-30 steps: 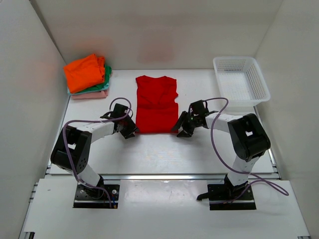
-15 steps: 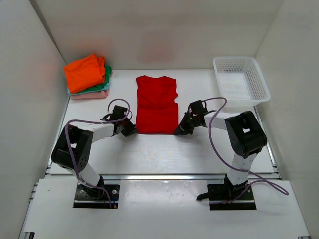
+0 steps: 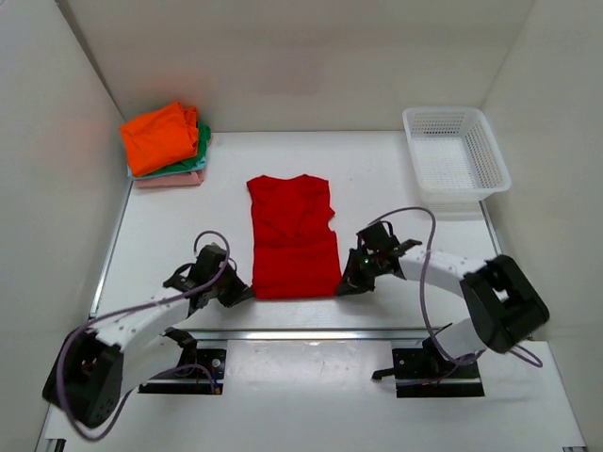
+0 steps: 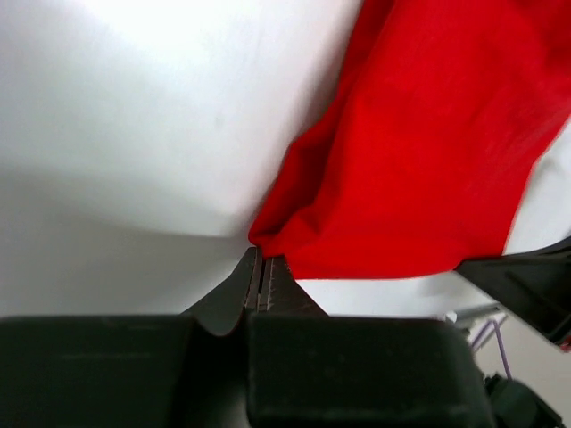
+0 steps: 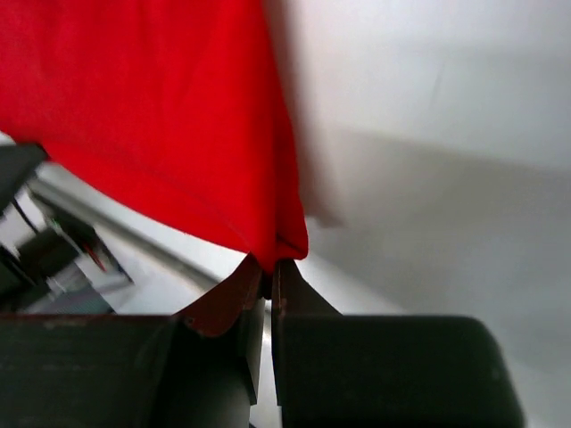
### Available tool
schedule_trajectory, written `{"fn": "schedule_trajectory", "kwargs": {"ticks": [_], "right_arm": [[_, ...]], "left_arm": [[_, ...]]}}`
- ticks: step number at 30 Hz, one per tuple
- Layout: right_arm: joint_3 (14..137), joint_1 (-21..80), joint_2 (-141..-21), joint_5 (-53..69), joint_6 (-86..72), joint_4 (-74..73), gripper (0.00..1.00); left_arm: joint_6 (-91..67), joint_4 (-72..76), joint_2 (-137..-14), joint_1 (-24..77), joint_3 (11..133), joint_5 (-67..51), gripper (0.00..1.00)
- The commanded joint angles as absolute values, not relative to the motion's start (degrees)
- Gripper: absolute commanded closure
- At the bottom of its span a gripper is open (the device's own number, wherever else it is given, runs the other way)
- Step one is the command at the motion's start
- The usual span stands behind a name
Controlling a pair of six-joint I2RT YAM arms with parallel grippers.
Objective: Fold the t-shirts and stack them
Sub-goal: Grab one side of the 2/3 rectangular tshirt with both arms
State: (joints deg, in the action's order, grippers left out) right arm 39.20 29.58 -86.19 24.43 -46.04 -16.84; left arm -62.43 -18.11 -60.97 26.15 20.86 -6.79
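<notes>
At about ten o'clock on the table [image 3: 396, 179] sat the finished pile: an orange t-shirt [image 3: 158, 137] on top, a green one [image 3: 202, 141] under it and a pale pink one [image 3: 170, 179] at the bottom, parked out of the working area.

Towards seven o'clock, the left gripper [image 4: 264, 267] was pinched tight on the near left hem corner of the red t-shirt [image 3: 294, 235], its fingers pressed together with cloth bunched between them. The shirt lay flat at the centre, collar towards twelve o'clock and hem towards six, close to the near edge of the table.

At about five o'clock the right gripper [image 5: 268, 267] was likewise clamped on the near right hem corner. Holding both corners at once probably served to keep the hem taut and square, ready for lifting it over towards the collar.

At two o'clock stood the white mesh basket [image 3: 455, 155], with nothing visible in it. The table was smooth and white, enclosed by plain white walls on three sides.
</notes>
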Motion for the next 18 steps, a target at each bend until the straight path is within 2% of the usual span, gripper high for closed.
{"fn": "schedule_trajectory", "kwargs": {"ticks": [1,4,9,12,18], "right_arm": [[33.5,32.6,-77.9,22.7,-47.9,-20.5,1.00],[26.7,36.0,-69.2,24.3,-52.5,-20.8,1.00],[25.5,36.0,-62.7,26.5,-52.0,-25.6,1.00],[29.1,32.4,-62.0,28.0,-48.6,-28.1,1.00],[41.5,25.7,-68.3,31.0,-41.5,-34.0,0.99]], "left_arm": [[-64.4,-27.1,-50.6,26.8,18.4,-4.5,1.00],[-64.9,-35.1,-42.8,29.6,18.9,-2.8,1.00],[-66.2,-39.4,-37.5,31.5,20.6,-4.1,1.00],[-63.2,-39.3,-40.3,30.9,24.9,-3.7,1.00],[-57.3,-35.6,-51.7,26.8,36.9,-4.5,1.00]]}}
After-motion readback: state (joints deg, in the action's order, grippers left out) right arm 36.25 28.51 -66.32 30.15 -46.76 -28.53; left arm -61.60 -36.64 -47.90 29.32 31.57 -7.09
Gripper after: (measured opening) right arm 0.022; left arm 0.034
